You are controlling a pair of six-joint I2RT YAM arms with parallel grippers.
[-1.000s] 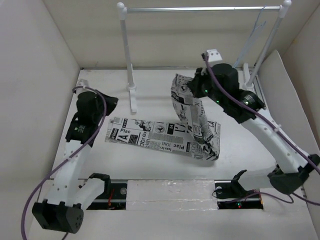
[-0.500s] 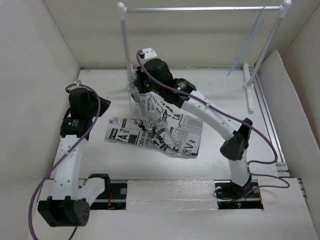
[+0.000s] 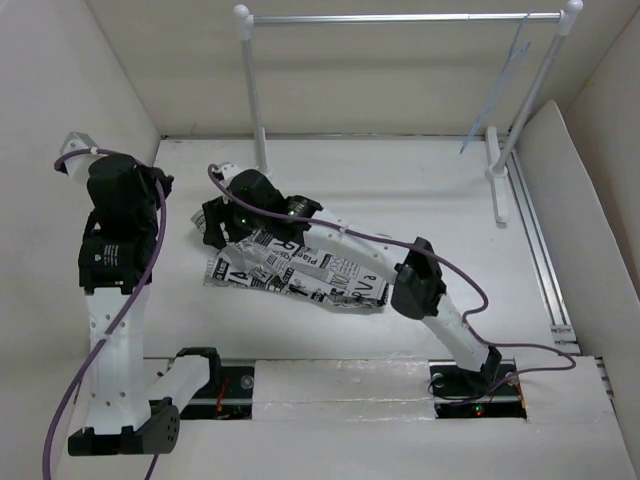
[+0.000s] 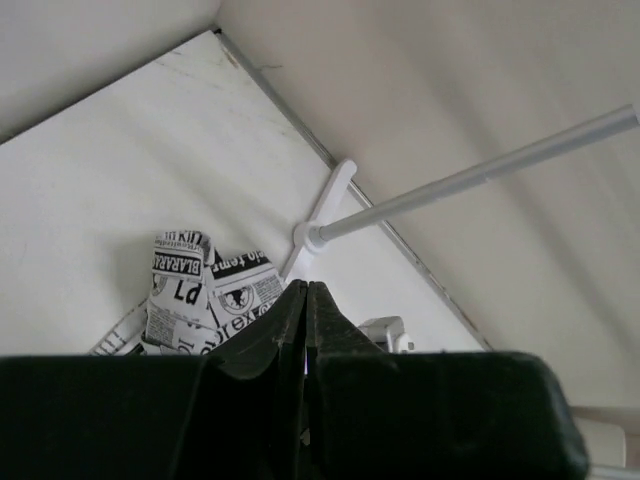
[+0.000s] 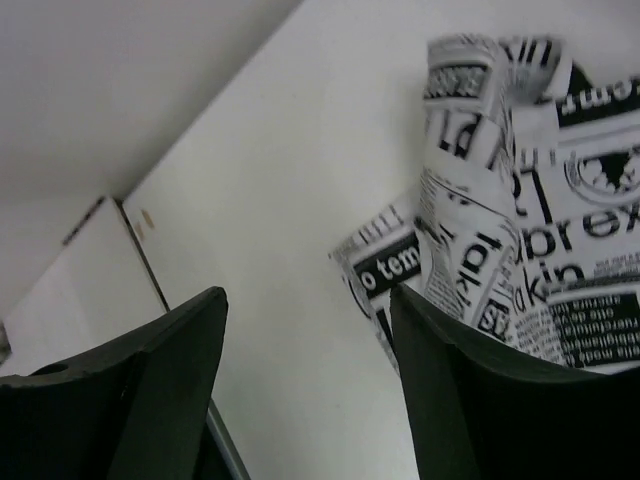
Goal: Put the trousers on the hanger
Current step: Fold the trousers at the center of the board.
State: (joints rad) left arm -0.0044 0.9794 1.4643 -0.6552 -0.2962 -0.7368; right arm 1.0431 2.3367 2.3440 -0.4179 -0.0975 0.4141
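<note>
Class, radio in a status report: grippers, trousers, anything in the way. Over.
Left gripper shut, empty. Right gripper open at the edge of the trousers, gripping nothing. Trousers crumpled on table, hanger on rail. No obstacle seen.

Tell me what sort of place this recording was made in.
Probably a lab robot workcell staged for garment handling, not a home: plain white walls box in a white table, a silver rail with a blue hanger stands at the back, and newspaper-print trousers lie on the table.
</note>
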